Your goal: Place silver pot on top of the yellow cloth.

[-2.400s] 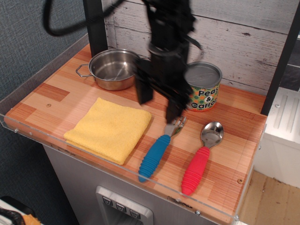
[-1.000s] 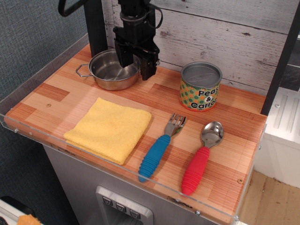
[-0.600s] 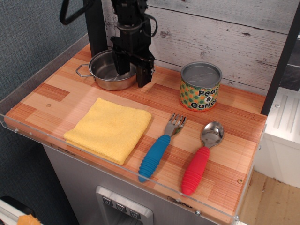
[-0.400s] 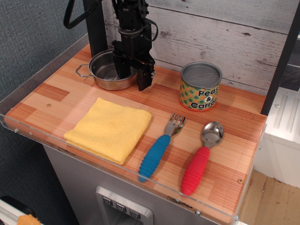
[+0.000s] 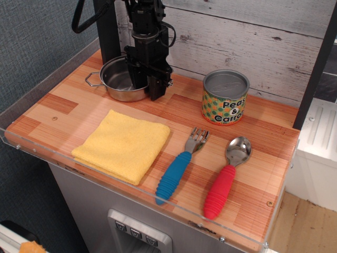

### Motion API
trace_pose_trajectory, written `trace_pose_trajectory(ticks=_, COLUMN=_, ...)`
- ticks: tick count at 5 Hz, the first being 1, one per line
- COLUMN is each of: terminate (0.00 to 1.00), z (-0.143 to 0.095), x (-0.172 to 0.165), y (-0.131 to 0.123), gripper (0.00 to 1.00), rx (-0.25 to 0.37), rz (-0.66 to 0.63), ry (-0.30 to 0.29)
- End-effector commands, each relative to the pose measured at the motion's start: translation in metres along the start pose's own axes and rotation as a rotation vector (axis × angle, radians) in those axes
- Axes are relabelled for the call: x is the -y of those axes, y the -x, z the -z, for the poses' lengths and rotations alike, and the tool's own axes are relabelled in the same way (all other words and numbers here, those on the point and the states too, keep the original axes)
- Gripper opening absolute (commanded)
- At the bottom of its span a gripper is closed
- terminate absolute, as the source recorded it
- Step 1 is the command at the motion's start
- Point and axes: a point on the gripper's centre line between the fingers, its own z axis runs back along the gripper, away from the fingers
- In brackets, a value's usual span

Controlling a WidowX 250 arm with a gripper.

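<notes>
Now at the grasping step: the silver pot (image 5: 120, 79) sits at the back left of the wooden table (image 5: 263, 158), just behind the yellow cloth (image 5: 122, 144) lying flat near the front edge. Just right of the pot's centre, the gripper (image 5: 148, 88) straddles the near right rim, fingers drawn close on either side of it; whether they have clamped is hard to tell. Next, judging by the layout, comes a firm pinch, a lift and a carry forward. Farther right stand the can (image 5: 225, 97), fork (image 5: 179, 167) and spoon (image 5: 227, 176).
</notes>
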Motion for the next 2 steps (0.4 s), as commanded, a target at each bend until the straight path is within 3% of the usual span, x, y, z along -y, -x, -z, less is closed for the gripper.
trace_pose_trajectory(ticks=1, terminate=0.00, z=-0.022, x=-0.006, y=0.002, gripper=0.00, rx=0.029, rz=-0.009, ry=-0.043)
trace_pose_trajectory(ticks=2, terminate=0.00, z=-0.034, x=-0.005, y=0.007, gripper=0.00, rx=0.039, rz=-0.010, ry=-0.059)
